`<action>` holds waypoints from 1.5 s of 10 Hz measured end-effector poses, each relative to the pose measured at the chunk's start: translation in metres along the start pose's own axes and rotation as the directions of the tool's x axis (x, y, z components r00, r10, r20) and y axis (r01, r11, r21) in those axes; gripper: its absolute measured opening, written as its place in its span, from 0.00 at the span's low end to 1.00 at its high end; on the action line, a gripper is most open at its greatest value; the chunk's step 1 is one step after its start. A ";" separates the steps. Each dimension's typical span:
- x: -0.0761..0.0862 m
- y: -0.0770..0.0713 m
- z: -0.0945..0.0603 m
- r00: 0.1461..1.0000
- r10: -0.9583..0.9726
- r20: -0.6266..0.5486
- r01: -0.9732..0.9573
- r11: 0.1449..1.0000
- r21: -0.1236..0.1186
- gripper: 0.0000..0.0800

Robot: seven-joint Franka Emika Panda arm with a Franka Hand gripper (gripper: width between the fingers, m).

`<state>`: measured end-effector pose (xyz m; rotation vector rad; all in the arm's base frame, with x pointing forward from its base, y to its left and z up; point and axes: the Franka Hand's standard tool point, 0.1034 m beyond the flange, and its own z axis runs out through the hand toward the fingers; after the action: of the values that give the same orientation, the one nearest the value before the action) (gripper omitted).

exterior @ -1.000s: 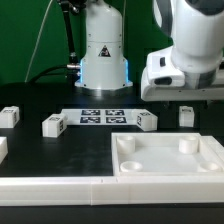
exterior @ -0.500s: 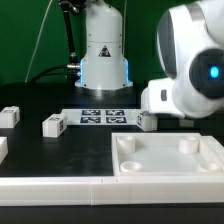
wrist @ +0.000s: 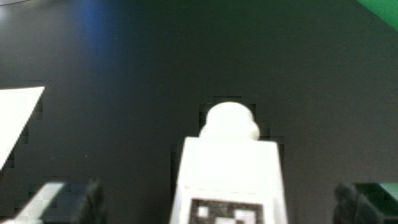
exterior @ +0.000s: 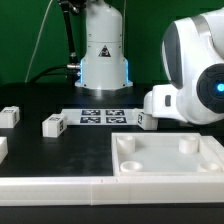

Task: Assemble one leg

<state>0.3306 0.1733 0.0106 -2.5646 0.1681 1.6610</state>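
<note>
In the wrist view a white leg [wrist: 228, 170] lies lengthwise between my fingers, with a rounded peg at its far end and a black-and-white tag at its near end. My gripper [wrist: 217, 202] is open, with dark fingertips [wrist: 61, 200] standing wide on either side of the leg and gaps between them. In the exterior view my arm fills the right side and hides the fingers. Three other legs show there: one beside the hand [exterior: 146, 120], one left of the middle [exterior: 53, 125] and one at the far left [exterior: 8, 116].
The large white tray-like piece with round corner sockets [exterior: 150, 170] lies at the front right. The marker board [exterior: 100, 116] lies at the back centre before the arm's base. A long white strip [exterior: 50, 188] runs along the front. A white piece [exterior: 2, 148] sits at the left edge.
My arm has come down and swung toward the camera at the exterior view's right. It now hides the leg that stood at the far right behind the tray-like piece.
</note>
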 end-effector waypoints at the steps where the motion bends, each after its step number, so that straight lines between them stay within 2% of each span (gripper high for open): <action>1: 0.000 -0.001 0.000 1.000 -0.002 -0.001 0.002 1.000 -0.001 0.64; 2: 0.000 -0.001 0.000 1.000 -0.002 -0.001 0.002 1.000 0.000 0.47; 3: 0.000 -0.001 0.000 1.000 -0.002 0.000 0.002 1.000 0.000 0.36; 9: -0.001 0.000 -0.001 1.000 -0.006 0.000 0.006 1.000 0.001 0.36; 11: -0.018 0.006 -0.024 0.999 -0.026 -0.025 0.026 1.000 0.015 0.36; 13: -0.042 0.010 -0.044 0.999 -0.028 -0.039 0.029 0.999 0.014 0.36; 14: -0.048 0.010 -0.051 0.998 -0.031 -0.058 0.032 0.999 0.014 0.36; 15: -0.049 0.011 -0.049 0.998 -0.030 -0.057 0.031 0.999 0.012 0.36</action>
<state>0.3540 0.1587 0.0754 -2.5928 0.1421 1.5719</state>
